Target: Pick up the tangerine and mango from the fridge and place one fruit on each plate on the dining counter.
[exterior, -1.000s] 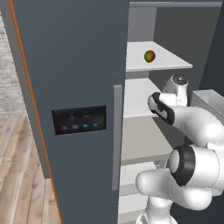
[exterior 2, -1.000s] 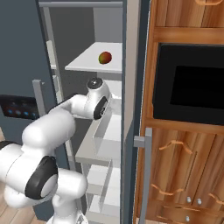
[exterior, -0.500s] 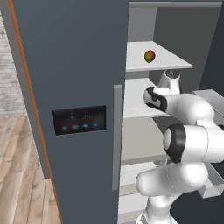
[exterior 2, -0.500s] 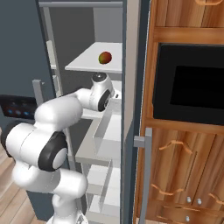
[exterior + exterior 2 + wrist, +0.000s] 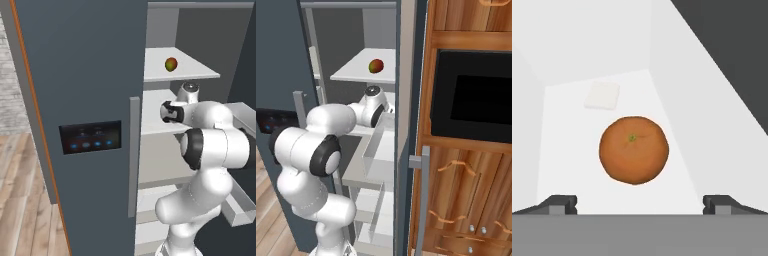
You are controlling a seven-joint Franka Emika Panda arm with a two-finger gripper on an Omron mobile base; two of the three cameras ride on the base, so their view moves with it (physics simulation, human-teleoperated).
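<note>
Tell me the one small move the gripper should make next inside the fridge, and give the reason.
Probably ease the gripper straight forward until its fingertips flank the tangerine, then close. In the hand view the jaws stand wide open, the fruit sits centred between them but ahead of the tips, resting free on the pale shelf, so nothing is held yet.

— What colours am I seeing ahead of my gripper?

— The tangerine is showing plain orange with a tiny green stem spot; my finger tips are reading dark grey.

— And elsewhere?

— The mango is showing red blotched with yellow-green. The fridge is appearing slate-grey, its panel black with blue lights, its shelves pale grey.
</note>
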